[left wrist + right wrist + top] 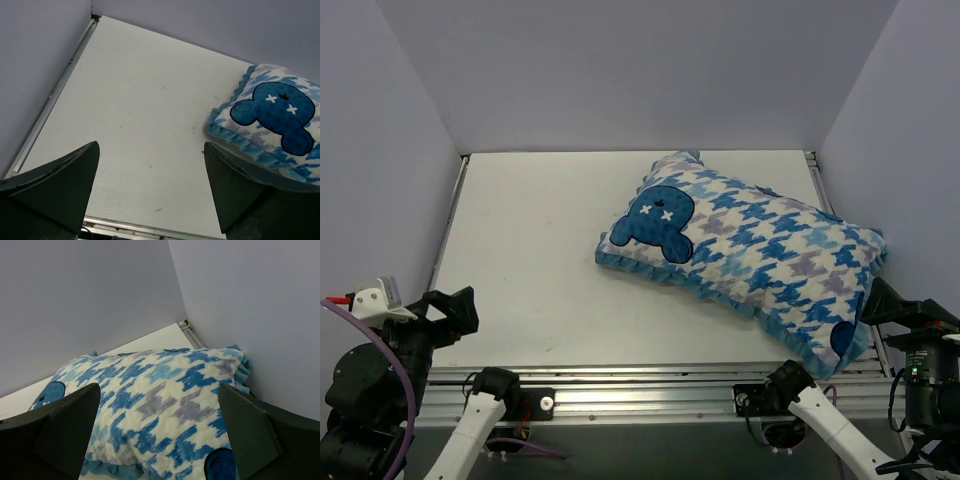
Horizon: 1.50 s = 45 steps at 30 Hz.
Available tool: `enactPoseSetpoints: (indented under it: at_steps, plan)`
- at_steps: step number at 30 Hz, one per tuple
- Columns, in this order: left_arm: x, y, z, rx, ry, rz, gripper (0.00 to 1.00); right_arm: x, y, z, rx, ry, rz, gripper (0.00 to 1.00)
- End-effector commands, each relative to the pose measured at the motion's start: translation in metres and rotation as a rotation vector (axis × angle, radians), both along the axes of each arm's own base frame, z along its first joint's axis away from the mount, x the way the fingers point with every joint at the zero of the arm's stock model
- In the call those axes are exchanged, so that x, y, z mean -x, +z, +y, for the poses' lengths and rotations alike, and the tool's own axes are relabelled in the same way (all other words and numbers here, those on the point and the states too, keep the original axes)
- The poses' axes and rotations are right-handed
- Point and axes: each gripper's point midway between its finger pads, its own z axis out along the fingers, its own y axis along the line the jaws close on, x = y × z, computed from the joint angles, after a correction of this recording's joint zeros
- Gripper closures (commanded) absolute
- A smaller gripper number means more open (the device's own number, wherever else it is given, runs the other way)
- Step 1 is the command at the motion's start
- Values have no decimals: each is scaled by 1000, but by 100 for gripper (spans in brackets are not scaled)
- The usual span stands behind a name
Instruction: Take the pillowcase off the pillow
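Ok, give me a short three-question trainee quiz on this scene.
1. True or false: the pillowcase lies flat and empty on the table.
2. Its ruffled trim is: A red, B teal, C yellow.
3. Fill in: the left claw and right claw both stand ____.
Key: 1 false; 2 B; 3 open.

You have no text, label, brand or number to read here. The only sign-like marks are two white crosses (668,214), the eyes on the dark blue bear face (662,228) of the pillowcase (770,250).
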Motion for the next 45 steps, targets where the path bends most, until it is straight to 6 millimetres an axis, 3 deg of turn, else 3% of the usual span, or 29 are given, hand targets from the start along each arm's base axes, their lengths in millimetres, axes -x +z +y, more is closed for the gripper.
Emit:
enactPoseSetpoints:
  at_steps: [1,5,11,16,18,19,20,22,23,26,27,29,30,35,36,39,40,41,43,45]
  plan:
    - [-14,5,-9,18,-25,-12,6,-6,7,4,-2,8,-9,0]
    - [-23,0,-16,17,-50,10,6,-15,6,14,6,30,11,0]
    - [-49,-13,-35,5,-122,72,6,-49,-4,51,53,106,138,0]
    - [-79,-30,-53,-3,-173,147,6,-99,-22,125,82,310,282,0]
    - [-89,-36,-58,-6,-188,157,6,-121,-40,153,87,366,360,0]
    - [-95,-34,-61,-1,-199,134,6,-128,-47,160,83,368,391,0]
    - [-100,-44,-63,-4,-202,150,6,-136,-56,166,95,364,433,0]
    - [-109,-48,-68,-2,-215,133,6,-157,-83,170,149,295,550,0]
    - [-113,-63,-69,-6,-213,158,6,-164,-92,171,165,270,581,0]
    - [-122,-79,-71,-8,-215,166,6,-190,-120,181,239,241,660,0]
    - [-124,-99,-71,-11,-207,203,6,-201,-134,187,261,236,698,0]
    - [-125,-109,-66,11,-178,226,5,-212,-151,192,292,237,744,0]
    - [-123,-101,-64,15,-171,213,6,-220,-170,197,316,236,799,0]
    - [-121,-97,-60,-1,-172,162,6,-233,-240,202,388,208,978,0]
    - [-121,-99,-59,-2,-166,168,5,-237,-257,204,406,204,1010,3]
    - [-121,-100,-57,0,-162,184,5,-239,-290,207,444,214,1087,29]
    - [-122,-100,-57,1,-162,184,5,-239,-297,210,445,228,1102,48]
    - [-122,-100,-58,2,-165,184,5,-240,-303,215,442,248,1115,59]
    - [-122,-100,-57,3,-160,182,6,-241,-314,238,420,321,1128,84]
    - [-121,-99,-56,4,-160,176,5,-244,-318,260,383,362,1116,96]
